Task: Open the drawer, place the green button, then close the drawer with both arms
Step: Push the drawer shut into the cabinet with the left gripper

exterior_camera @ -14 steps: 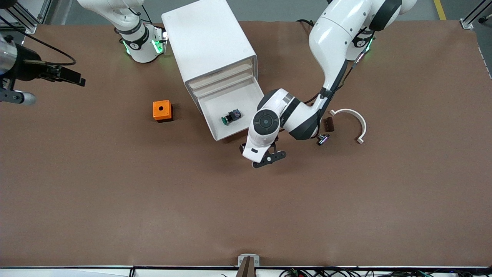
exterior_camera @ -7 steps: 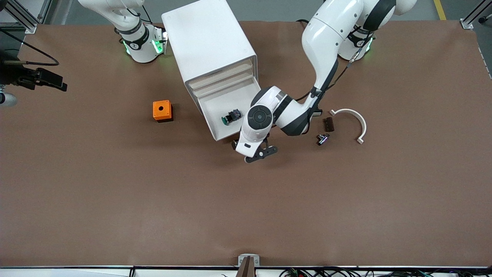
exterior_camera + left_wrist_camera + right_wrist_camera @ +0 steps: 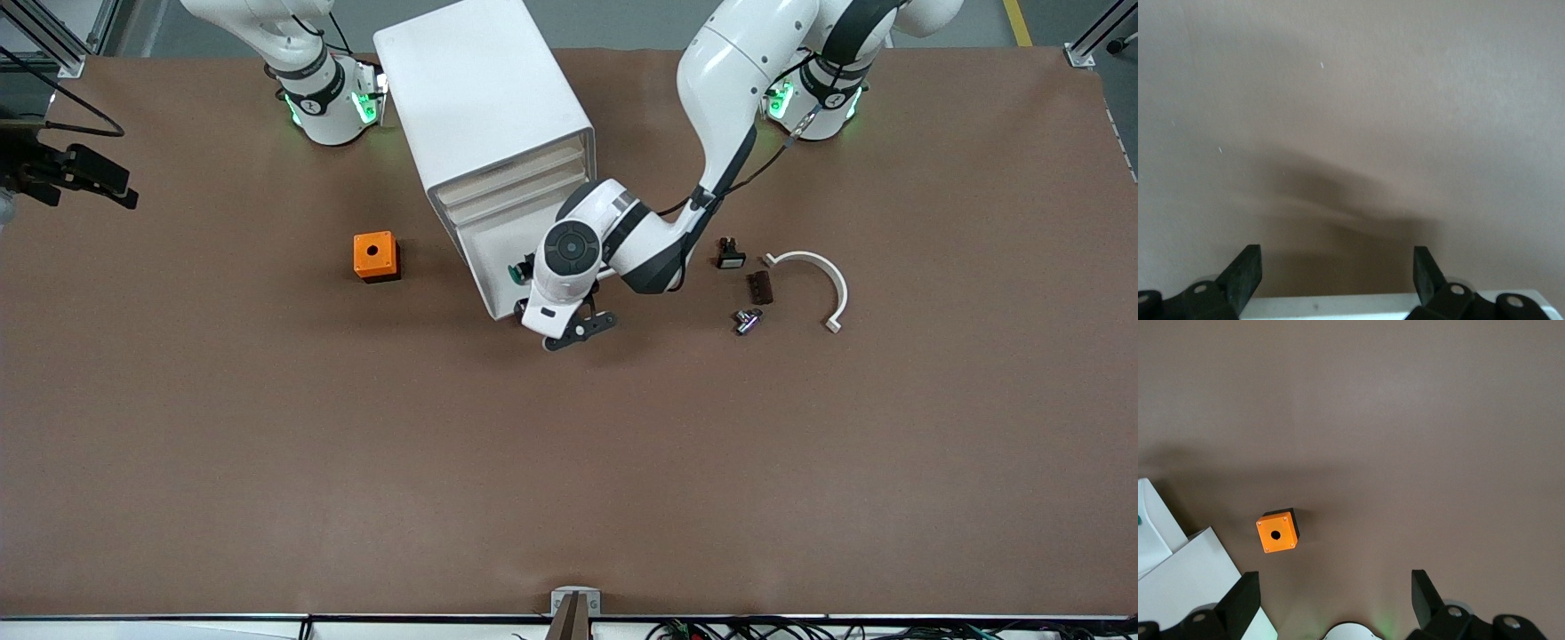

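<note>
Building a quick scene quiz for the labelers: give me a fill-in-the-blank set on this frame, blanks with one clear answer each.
1. The lowest drawer of the white cabinet is pulled ____.
2. The left tool sits at the drawer's front edge with its fingers ____.
3. The box with a hole, on the table toward the right arm's end, is coloured ____.
4. The right tool waits, empty, over the right arm's ____ of the table.

Missing words: open; open; orange; end
</note>
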`<state>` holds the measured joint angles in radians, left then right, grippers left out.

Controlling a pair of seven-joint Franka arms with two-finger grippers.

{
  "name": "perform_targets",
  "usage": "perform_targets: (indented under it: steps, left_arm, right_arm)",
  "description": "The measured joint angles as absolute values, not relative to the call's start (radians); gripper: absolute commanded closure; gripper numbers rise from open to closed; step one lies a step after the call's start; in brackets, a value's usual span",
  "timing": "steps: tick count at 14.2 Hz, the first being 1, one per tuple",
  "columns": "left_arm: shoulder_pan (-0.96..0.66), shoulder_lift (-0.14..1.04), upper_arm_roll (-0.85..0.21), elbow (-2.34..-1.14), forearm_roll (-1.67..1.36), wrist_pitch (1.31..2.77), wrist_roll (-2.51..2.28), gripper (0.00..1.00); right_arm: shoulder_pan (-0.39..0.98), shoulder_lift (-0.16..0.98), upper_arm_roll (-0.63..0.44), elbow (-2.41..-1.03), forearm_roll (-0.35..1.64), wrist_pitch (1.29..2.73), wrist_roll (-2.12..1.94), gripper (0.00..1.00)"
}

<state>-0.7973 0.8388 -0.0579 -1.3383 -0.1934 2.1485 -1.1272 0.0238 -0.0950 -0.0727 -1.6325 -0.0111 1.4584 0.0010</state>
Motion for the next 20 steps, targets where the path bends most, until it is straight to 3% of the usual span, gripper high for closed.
perform_targets:
  steps: [20]
  left_arm:
    - [-0.989, 0.855, -0.067, -1.373, -0.257, 2.286, -1.322, 0.00]
  right_arm:
    - [0.011, -0.101, -0.072, -1.568, -0.011, 1.467, 0.000, 0.00]
